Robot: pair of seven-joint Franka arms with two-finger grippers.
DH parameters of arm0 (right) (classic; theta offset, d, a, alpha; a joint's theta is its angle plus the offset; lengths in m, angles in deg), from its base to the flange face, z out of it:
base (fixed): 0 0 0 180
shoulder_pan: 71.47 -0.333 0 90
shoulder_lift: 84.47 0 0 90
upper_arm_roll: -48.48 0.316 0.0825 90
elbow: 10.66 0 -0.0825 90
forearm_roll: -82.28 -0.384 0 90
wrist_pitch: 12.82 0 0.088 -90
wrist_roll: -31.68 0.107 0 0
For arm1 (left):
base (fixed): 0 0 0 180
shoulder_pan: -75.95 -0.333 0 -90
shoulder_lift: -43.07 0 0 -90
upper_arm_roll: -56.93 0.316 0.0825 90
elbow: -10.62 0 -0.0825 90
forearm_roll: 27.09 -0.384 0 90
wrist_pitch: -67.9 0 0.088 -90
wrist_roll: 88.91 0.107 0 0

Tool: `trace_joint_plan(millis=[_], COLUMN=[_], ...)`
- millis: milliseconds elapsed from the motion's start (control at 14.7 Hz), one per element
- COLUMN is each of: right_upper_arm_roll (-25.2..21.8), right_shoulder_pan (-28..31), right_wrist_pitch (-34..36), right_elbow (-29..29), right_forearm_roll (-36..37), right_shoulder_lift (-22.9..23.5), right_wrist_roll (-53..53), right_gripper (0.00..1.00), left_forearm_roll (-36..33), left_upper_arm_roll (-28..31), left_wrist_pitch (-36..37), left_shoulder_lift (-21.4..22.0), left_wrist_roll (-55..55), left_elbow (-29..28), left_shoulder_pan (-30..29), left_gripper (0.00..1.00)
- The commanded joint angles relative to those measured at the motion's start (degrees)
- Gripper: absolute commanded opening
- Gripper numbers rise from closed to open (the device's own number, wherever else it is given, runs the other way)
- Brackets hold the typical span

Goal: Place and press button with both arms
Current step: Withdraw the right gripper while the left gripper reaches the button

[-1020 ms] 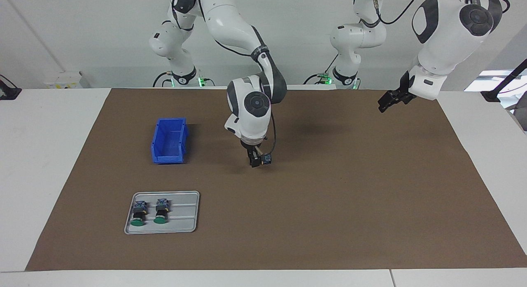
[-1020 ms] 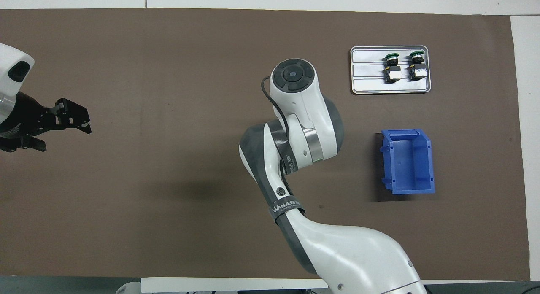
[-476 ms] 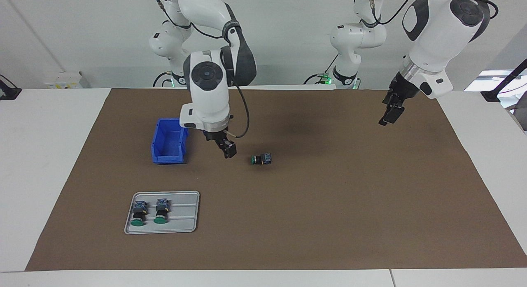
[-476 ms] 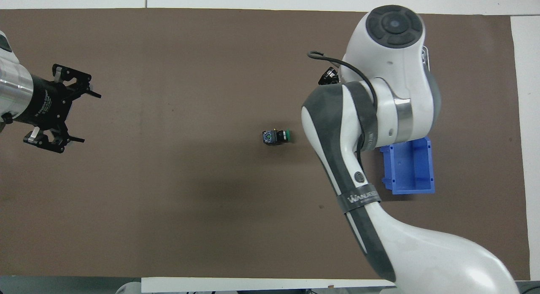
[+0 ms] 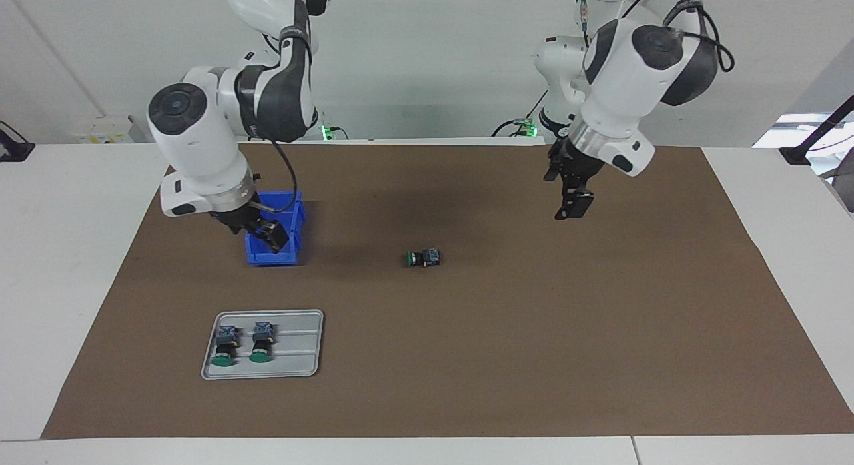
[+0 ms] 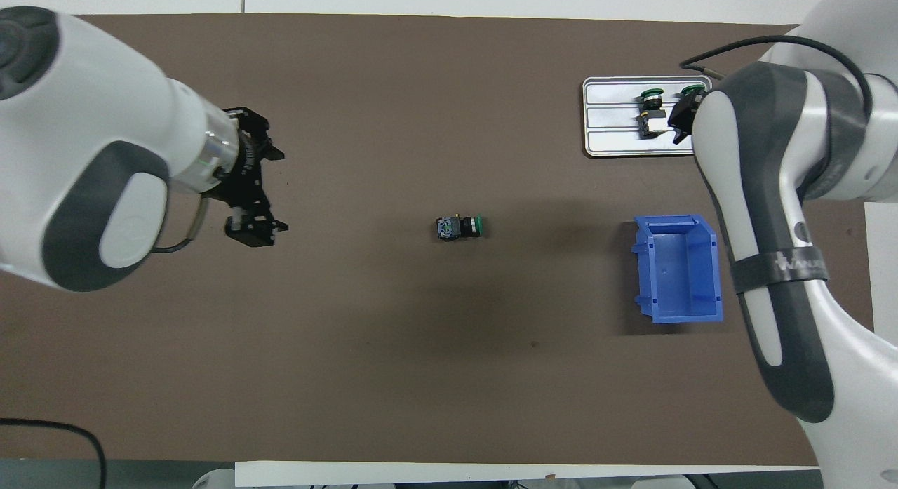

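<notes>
Button (image 5: 423, 257) lying on its side mid-mat (image 5: 507, 358), roughly centre of the bench, green cap toward the right arm's end, blue-grey block toward the left arm's end. Untouched by either claw.

Left gripper (image 5: 572, 205) up in the air over bare mat toward the left arm's end, pointing down, well apart from the button. Fingers (image 6: 247, 229) spread wide in the overhead view, nothing between them.

Right gripper (image 5: 270, 235) raised between the blue bin (image 5: 291, 217) and the metal tray near the right arm's end of the bench. Holding nothing visible; finger gap: cannot tell.

Bin open-topped, no contents seen.

Metal tray (image 5: 303, 345) toward the bench corner at the right arm's end, farther from the robots than the bin. Two more buttons (image 5: 225, 345) lying side by side on it, caps pointing away from the robots.
</notes>
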Motion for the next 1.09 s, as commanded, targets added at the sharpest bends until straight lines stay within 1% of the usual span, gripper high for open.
trace_joint_plan(millis=[0,136,272,408,544,680,816,884,1020], right_upper_arm_roll=[-2.05,-3.20,-4.69,-4.96,-4.70,-4.17,-4.17,-4.26,-4.26], right_shoulder_pan=[-0.76,-0.85,-0.94,-1.02,-1.46,-2.69,-6.10,-7.86,-8.67], right_wrist_pitch=[0.81,1.95,3.01,3.98,4.51,4.42,3.90,3.54,3.19], right_elbow=[-1.25,-1.16,-1.07,-0.99,-0.63,-0.29,0.07,0.50,0.42], right_forearm_roll=[1.30,2.00,2.70,4.71,7.00,7.27,8.50,9.12,9.21], right_shoulder_lift=[-3.34,-5.01,-7.21,-10.89,-13.53,-14.68,-15.13,-15.13,-15.39], right_wrist_roll=[-4.21,-5.10,-6.06,-7.38,-7.82,-8.35,-10.28,-10.12,-11.24], right_gripper=[0.98,0.98,0.98,0.98,0.98,0.98,0.98,0.98,0.98], left_forearm_roll=[-2.70,-3.32,-4.55,-4.90,-5.60,-5.52,-5.34,-5.25,-5.60], left_upper_arm_roll=[0.81,0.90,0.99,1.16,1.17,1.08,1.08,1.08,1.08], left_wrist_pitch=[-1.31,-5.08,-7.72,-10.97,-14.84,-15.99,-18.80,-18.98,-19.16], left_shoulder_lift=[-10.05,-14.53,-19.36,-22.53,-23.60,-23.69,-23.69,-23.78,-25.00], left_wrist_roll=[-10.27,-16.08,-18.46,-20.49,-20.58,-20.76,-20.93,-20.94,-20.94], left_elbow=[8.87,9.23,9.41,9.58,9.50,9.50,8.97,8.88,8.88], left_shoulder_pan=[6.68,10.37,14.32,16.71,17.07,17.07,17.15,17.16,18.29], left_gripper=[1.00,1.00,1.00,1.00,0.99,0.99,0.99,0.99,0.99])
